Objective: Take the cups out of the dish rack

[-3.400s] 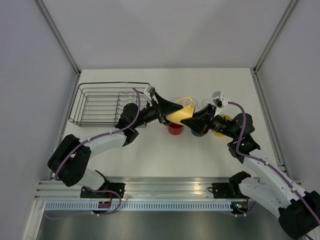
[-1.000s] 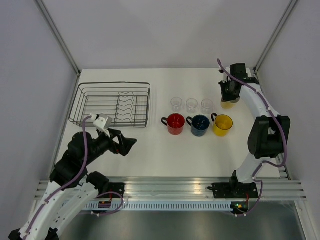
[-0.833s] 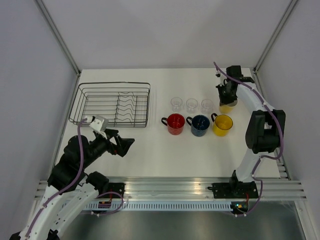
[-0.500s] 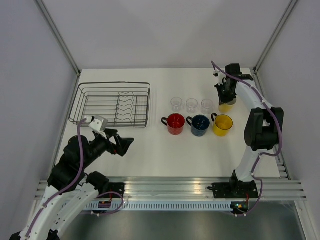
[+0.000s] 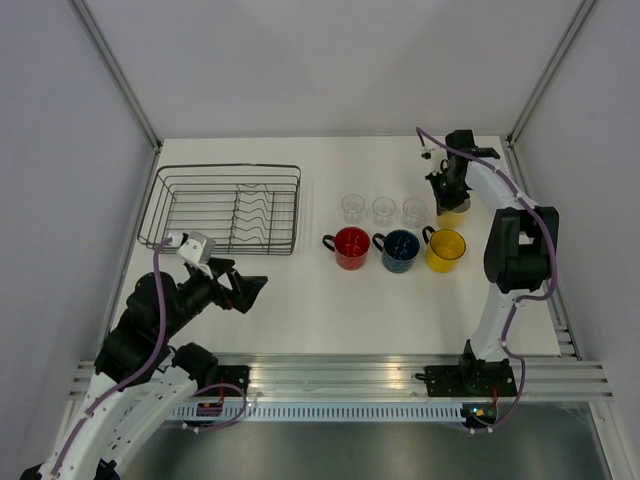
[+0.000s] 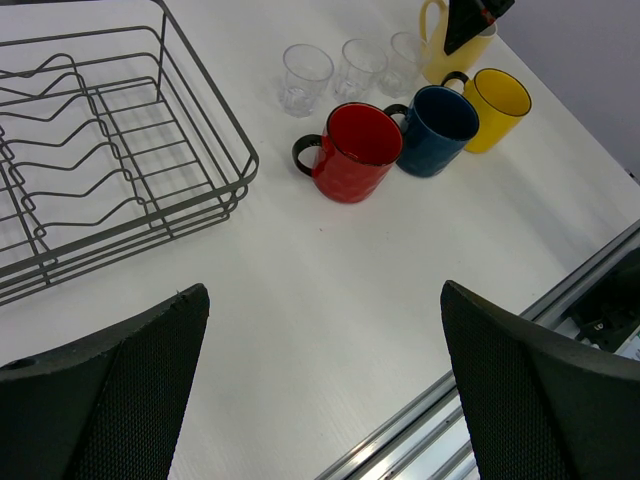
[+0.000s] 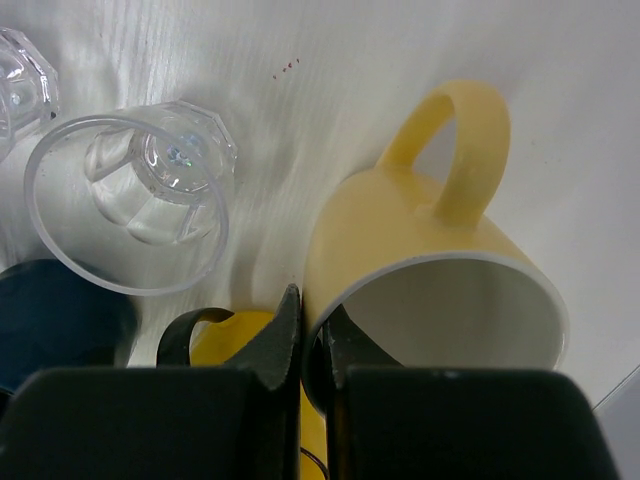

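The black wire dish rack (image 5: 222, 208) stands at the table's back left with no cups in it; it also shows in the left wrist view (image 6: 110, 160). The red mug (image 5: 351, 247), blue mug (image 5: 399, 250) and bright yellow mug (image 5: 445, 249) stand in a row. Three clear tumblers (image 5: 383, 209) stand behind them. My right gripper (image 5: 449, 193) is shut on the rim of the pale yellow mug (image 7: 430, 280), at the right end of the tumbler row. My left gripper (image 5: 250, 290) is open and empty, in front of the rack.
The white table's back edge and right edge (image 5: 528, 220) lie close to my right arm. Grey walls stand behind and at both sides. A metal rail (image 5: 330, 375) runs along the near edge.
My right arm has carried the pale yellow mug to the right, beside the tumblers. My left arm has drawn well back to the left and now holds still.
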Available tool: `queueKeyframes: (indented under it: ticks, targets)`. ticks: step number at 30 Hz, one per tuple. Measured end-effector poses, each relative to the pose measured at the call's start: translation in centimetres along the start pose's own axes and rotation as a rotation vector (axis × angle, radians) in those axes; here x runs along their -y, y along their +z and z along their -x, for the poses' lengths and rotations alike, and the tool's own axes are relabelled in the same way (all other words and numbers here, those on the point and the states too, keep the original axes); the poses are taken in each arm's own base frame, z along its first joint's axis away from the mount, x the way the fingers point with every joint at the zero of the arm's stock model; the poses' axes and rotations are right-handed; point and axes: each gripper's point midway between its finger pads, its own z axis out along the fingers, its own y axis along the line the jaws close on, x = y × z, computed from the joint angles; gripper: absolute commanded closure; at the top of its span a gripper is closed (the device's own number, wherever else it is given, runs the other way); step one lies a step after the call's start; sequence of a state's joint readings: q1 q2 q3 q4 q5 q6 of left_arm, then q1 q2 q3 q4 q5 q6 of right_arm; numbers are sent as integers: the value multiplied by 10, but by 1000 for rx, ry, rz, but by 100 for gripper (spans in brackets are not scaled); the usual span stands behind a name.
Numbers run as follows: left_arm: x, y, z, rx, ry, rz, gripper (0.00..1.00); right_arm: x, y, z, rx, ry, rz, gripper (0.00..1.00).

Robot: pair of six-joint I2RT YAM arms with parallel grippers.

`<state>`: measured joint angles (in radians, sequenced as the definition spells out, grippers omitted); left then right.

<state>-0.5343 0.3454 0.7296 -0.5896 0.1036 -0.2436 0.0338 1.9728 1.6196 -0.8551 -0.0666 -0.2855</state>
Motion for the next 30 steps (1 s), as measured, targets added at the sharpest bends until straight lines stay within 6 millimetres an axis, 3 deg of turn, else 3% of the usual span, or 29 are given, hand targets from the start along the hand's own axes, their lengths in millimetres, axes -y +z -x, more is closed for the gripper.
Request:
queueKeyframes:
  ticks: [6,16,19,23,24,26,27,30]
  targets:
    - [0,0,0,2,0,3,0,-1,1,0,-3,-7,-1,80]
    - [-4,0,1,7,0,23,0,2,0,0,-3,-4,-19,69]
    - [-6,0,1,9,0,35,0,3,-7,4,15,6,-29,58]
    - [-18,1,3,15,-1,102,0,6,-39,20,115,24,-55,45]
    - [-22,2,2,14,-1,126,0,7,-52,26,158,30,-65,33]
    - [-31,3,2,12,-2,175,0,7,-80,35,249,52,-82,20]
    - [-37,3,2,14,-4,206,0,7,-91,37,289,54,-87,2]
    - [-56,1,5,28,-12,302,0,1,-130,41,441,95,-99,2]
